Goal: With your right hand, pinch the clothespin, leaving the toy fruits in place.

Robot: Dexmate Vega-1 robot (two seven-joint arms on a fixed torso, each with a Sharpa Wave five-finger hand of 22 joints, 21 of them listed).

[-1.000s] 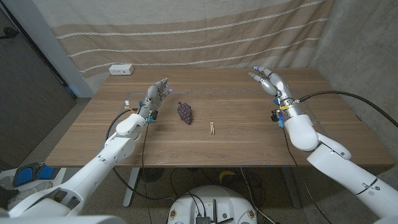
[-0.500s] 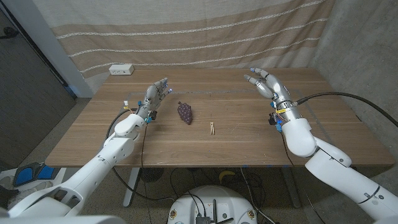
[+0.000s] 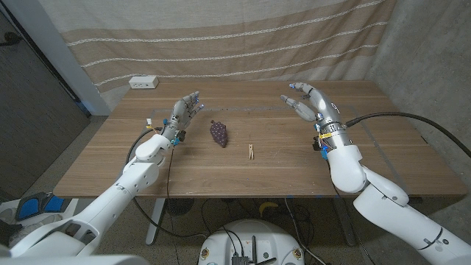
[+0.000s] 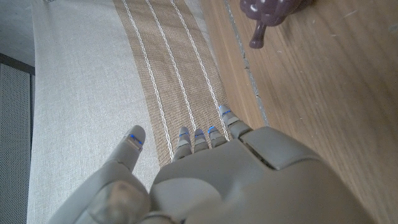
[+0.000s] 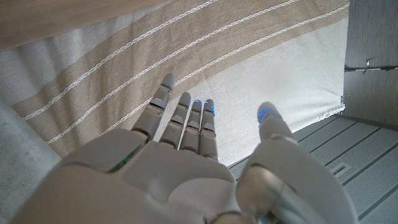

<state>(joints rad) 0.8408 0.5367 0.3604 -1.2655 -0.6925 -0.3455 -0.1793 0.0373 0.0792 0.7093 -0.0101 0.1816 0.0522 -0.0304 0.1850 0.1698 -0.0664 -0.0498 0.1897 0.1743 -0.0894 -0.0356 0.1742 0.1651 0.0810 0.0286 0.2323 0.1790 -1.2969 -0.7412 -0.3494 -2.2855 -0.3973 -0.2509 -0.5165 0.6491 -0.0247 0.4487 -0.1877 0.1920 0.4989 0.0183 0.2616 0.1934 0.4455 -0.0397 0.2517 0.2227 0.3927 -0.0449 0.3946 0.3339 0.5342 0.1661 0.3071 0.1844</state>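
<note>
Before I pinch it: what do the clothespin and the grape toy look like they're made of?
The clothespin looks like pale, unfinished wood: light tan and matte, though it is too small to be sure. The grape toy seems to be molded plastic or rubber: dark purple, bumpy, with a slight sheen in the left wrist view.

- Looks like a makeshift robot test room or lab corner, definitely not anyone's home.
- The wooden table [image 3: 243, 158] is the landmark: plain top, nothing homey about it.
- Right behind the table hangs a beige striped curtain [image 3: 221, 37] as a backdrop, covering the whole back wall.
- To the right of the table there's a bare grey concrete-looking wall [image 3: 430, 51].
- To the left of the table stands a dark panel [image 3: 33, 81] with a pale blue-grey frame.
- A white power strip [image 3: 143, 82] sits on the table's far left corner.
- Loose cables [image 3: 294, 210] dangle under the table's near edge.
</note>
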